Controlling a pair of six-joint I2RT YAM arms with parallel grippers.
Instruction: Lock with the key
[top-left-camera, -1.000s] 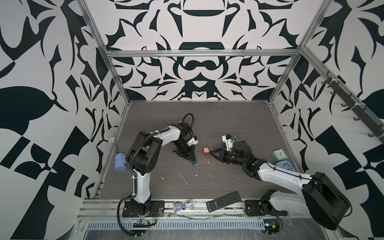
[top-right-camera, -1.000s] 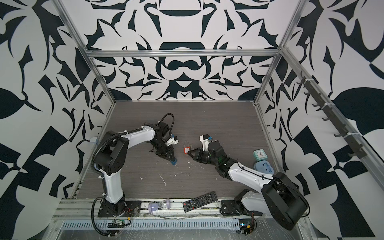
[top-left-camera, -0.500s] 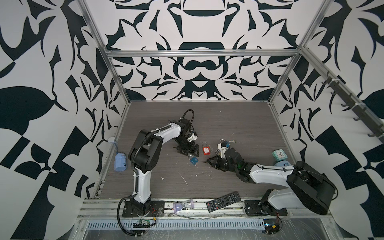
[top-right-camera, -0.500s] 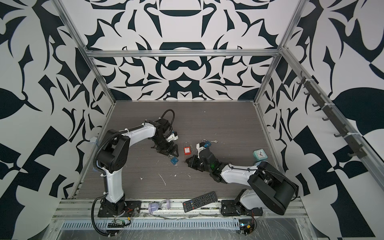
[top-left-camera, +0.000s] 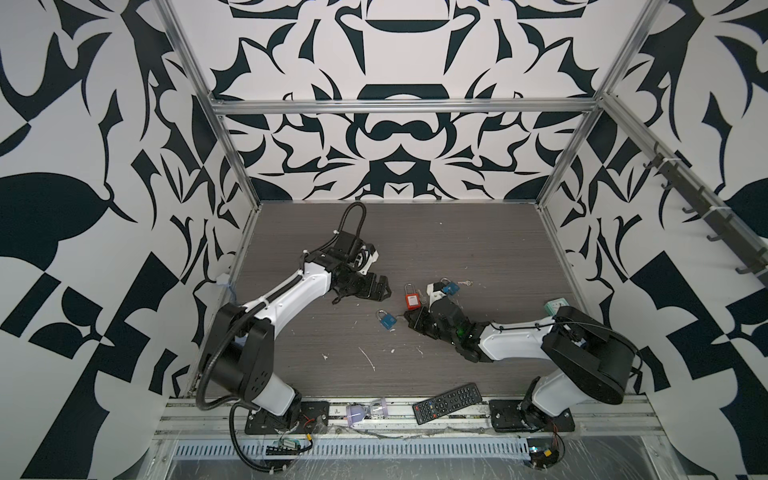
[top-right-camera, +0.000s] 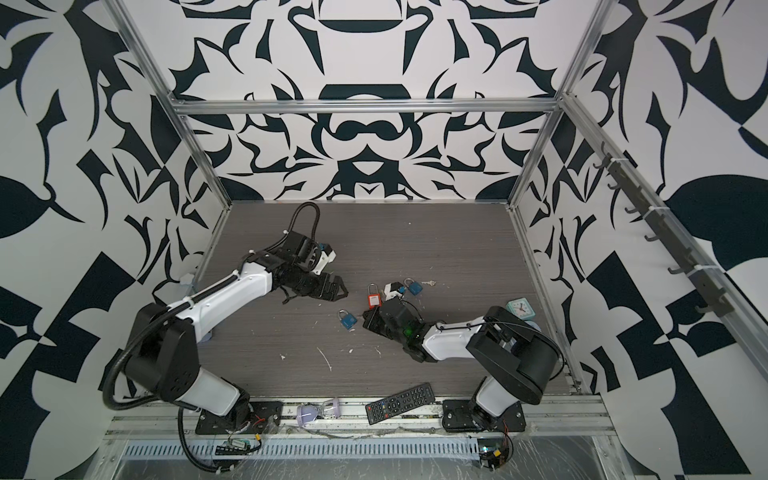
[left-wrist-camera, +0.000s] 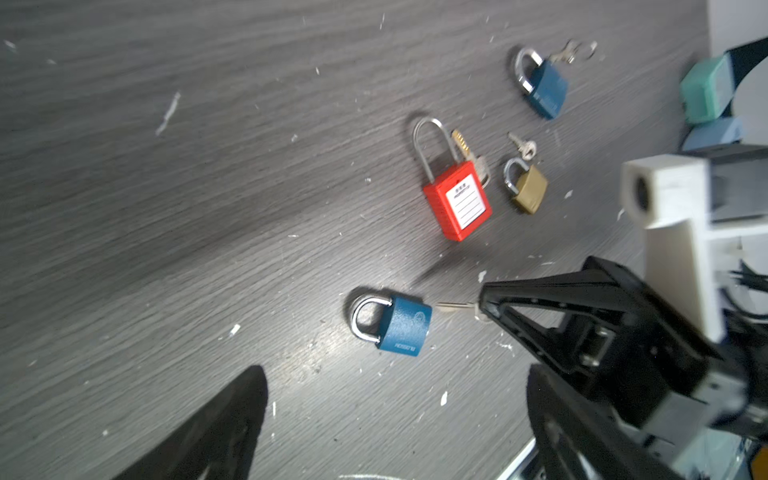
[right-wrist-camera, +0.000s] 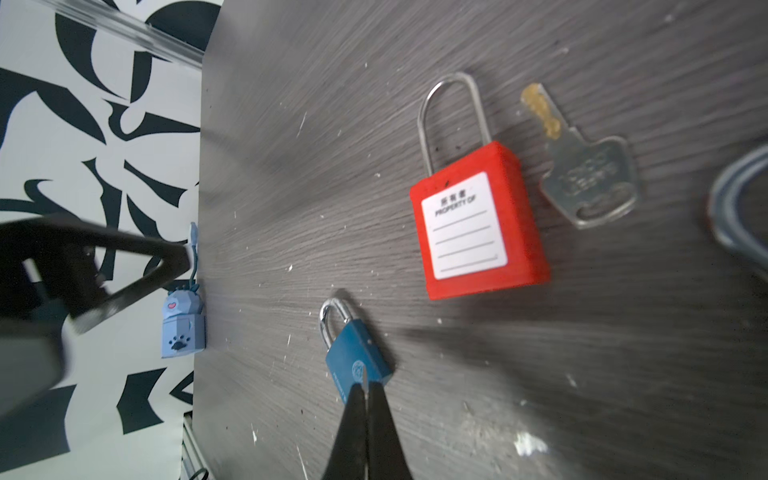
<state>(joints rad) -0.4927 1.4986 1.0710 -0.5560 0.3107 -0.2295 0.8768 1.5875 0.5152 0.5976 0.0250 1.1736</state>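
Grey tabletop, blue padlock now free of wide-open left claw, right claw pinched tight on its key

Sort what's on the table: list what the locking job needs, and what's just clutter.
In use: key, right pincer gripping it, front blue padlock.
Lying about: red padlock, brass padlock, rear blue padlock, large silver key, remote control, clock.

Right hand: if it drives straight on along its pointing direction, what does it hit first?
Likely the blue padlock: the right hand, shut on a key, points at its base. Depth is unclear.
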